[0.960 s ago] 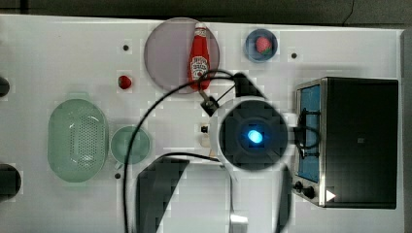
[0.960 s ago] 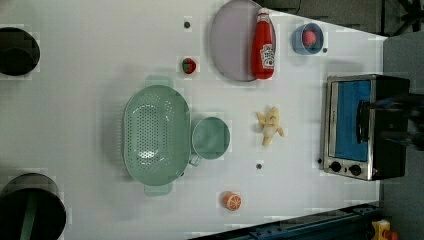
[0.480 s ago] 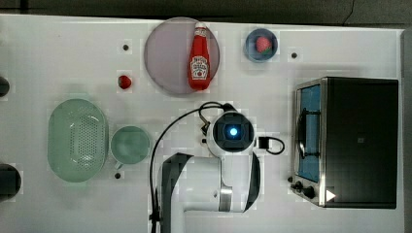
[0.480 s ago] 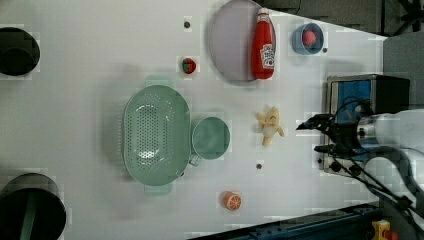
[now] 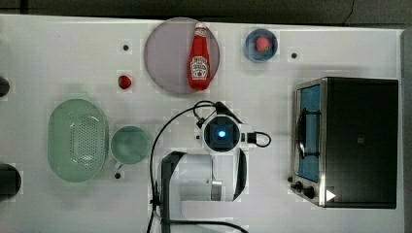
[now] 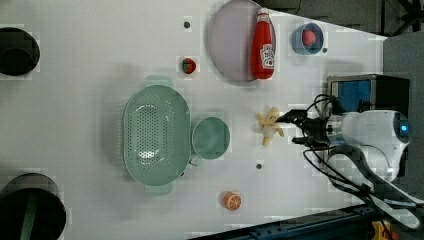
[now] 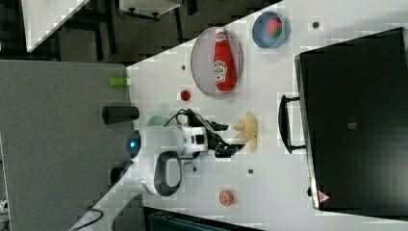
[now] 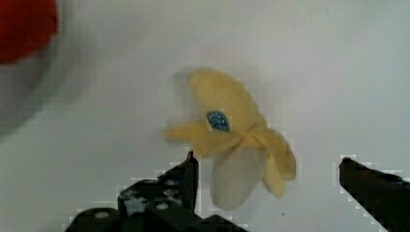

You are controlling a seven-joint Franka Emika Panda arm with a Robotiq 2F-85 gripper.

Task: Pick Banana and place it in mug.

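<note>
The banana (image 6: pixel 269 128) is a floppy, half-peeled toy: cream flesh with several yellow peel flaps splayed flat around it. That shape is the main risk. If the fingers come down on a single flap instead of the body, the toy may dangle, twist or slip free on the way to the mug (image 6: pixel 210 138). A descent that is off-centre could also push it sideways across the tabletop (image 6: pixel 75 60) instead of trapping it, since nothing braces it. The mug opening is not much wider than the banana with its flaps spread, so a crooked hold could leave it draped over the rim, or tip the mug. The colander (image 6: pixel 156 135) sits just beside the mug, on the side away from the banana, so a release carried too far would drop into the wrong vessel.

The gripper (image 8: pixel 268 181) is spread to its full width and holds nothing. In the wrist view the fingers (image 8: pixel 186 176) stand either side of the banana's lower flaps with clear gaps, touching neither it nor the tabletop as far as I can tell. In the left view the fingers point at the banana from just beside it.

The banana lies on the open tabletop between the mug and the toaster oven (image 6: pixel 367 92), nearer the middle than any edge, with the mug near it toward the colander.
</note>
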